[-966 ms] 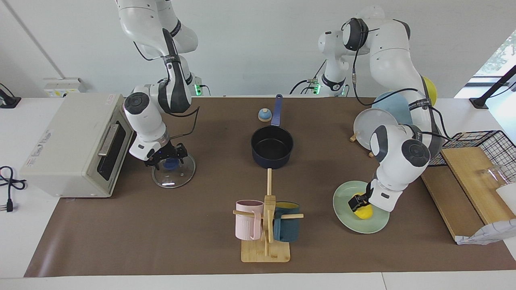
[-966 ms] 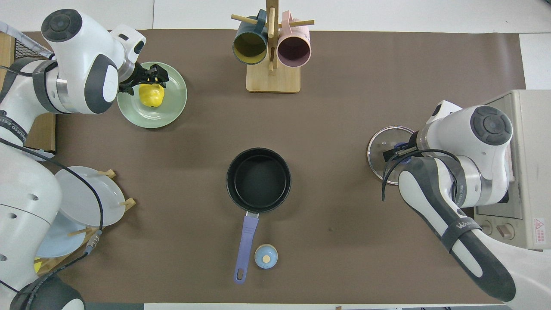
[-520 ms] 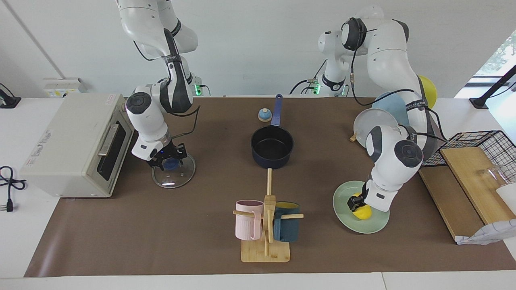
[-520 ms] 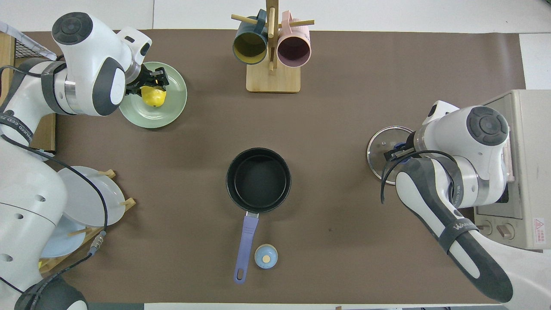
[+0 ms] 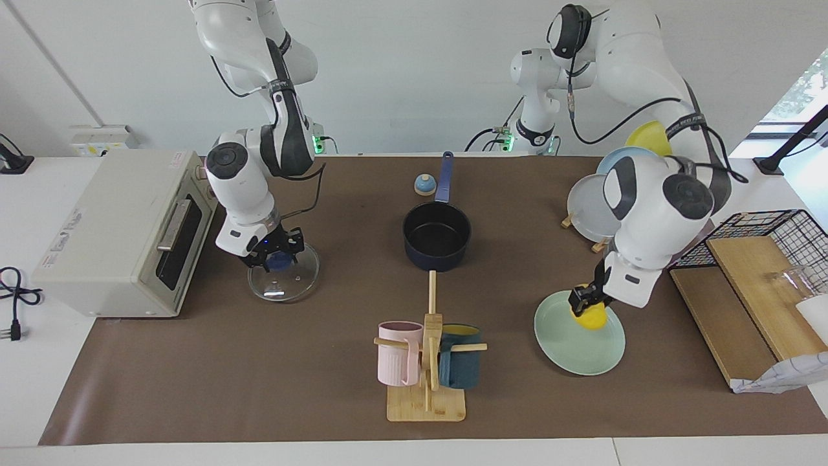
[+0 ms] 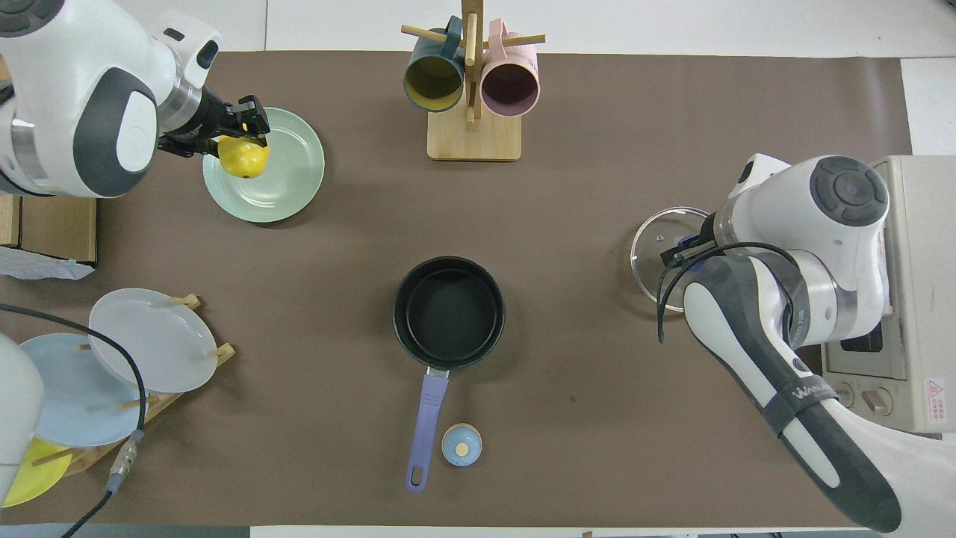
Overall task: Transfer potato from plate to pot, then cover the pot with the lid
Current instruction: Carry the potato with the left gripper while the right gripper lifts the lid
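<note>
The yellow potato (image 5: pixel 592 317) (image 6: pixel 244 158) hangs just above the mint-green plate (image 5: pixel 576 346) (image 6: pixel 287 183). My left gripper (image 5: pixel 584 303) (image 6: pixel 240 139) is shut on the potato. The navy pot (image 5: pixel 436 237) (image 6: pixel 448 312) stands empty at mid-table, its blue handle (image 6: pixel 426 418) pointing toward the robots. At the right arm's end, my right gripper (image 5: pixel 273 254) (image 6: pixel 691 250) is shut on the blue knob of the glass lid (image 5: pixel 291 283) (image 6: pixel 651 246). The lid appears lifted slightly off the mat.
A toaster oven (image 5: pixel 116 226) stands beside the lid. A wooden mug rack (image 5: pixel 427 388) with two mugs is farther from the robots than the pot. A small bell (image 5: pixel 424 185) sits by the pot's handle. A plate rack (image 5: pixel 598 204) and a wire basket (image 5: pixel 776 226) are at the left arm's end.
Both grippers closed, the left on the potato and the right on the lid's knob. The left arm rose and lifted the potato off the plate. The lid shifted slightly toward the pot.
</note>
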Robot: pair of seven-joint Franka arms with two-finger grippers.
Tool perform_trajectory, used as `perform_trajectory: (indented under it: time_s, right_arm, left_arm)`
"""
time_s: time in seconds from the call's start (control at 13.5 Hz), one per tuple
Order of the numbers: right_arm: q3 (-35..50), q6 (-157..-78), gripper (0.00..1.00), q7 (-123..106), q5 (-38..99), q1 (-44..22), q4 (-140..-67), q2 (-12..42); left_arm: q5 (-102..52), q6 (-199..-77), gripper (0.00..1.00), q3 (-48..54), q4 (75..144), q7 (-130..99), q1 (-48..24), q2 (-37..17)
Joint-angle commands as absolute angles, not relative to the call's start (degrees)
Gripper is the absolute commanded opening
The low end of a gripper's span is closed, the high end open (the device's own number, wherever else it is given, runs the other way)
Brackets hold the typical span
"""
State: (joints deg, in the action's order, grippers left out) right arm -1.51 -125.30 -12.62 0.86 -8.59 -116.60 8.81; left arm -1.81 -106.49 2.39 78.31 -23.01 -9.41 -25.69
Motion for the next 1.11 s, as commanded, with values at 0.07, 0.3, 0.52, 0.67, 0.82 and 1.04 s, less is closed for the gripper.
perform_trajectory:
  time_s: [0.07,0.3,0.52,0.67,0.82,1.04]
  right_arm:
    - [-1.3,-117.3,0.0,-5.0,0.9,-12.0,-107.7,8.7]
    - [-1.3,-113.0,0.0,-0.5,0.7,-14.3,-103.5,8.8]
    - [-1.3,-109.3,0.0,3.3,0.6,-16.5,-100.6,8.9]
    - [-1.3,-109.6,0.0,3.9,0.6,-17.0,-100.6,9.5]
    - [-1.3,-109.7,0.0,3.9,0.6,-17.0,-100.6,9.5]
    - [-1.3,-109.5,0.0,3.9,0.6,-17.0,-100.6,9.6]
  left_arm:
    - [-2.5,-105.7,0.0,1.8,94.0,-34.2,-19.5,-12.5]
    - [-2.5,-114.1,0.0,1.7,106.8,-44.3,-29.3,-6.5]
    - [-2.5,-124.9,0.0,1.7,114.6,-50.1,-36.4,-5.2]
    - [-2.5,-129.8,0.0,1.7,117.8,-52.2,-39.2,-5.9]
    - [-2.4,-132.4,0.0,1.5,119.3,-53.4,-41.2,-7.8]
    - [-1.9,-133.9,0.0,1.5,119.6,-53.4,-41.3,-9.0]
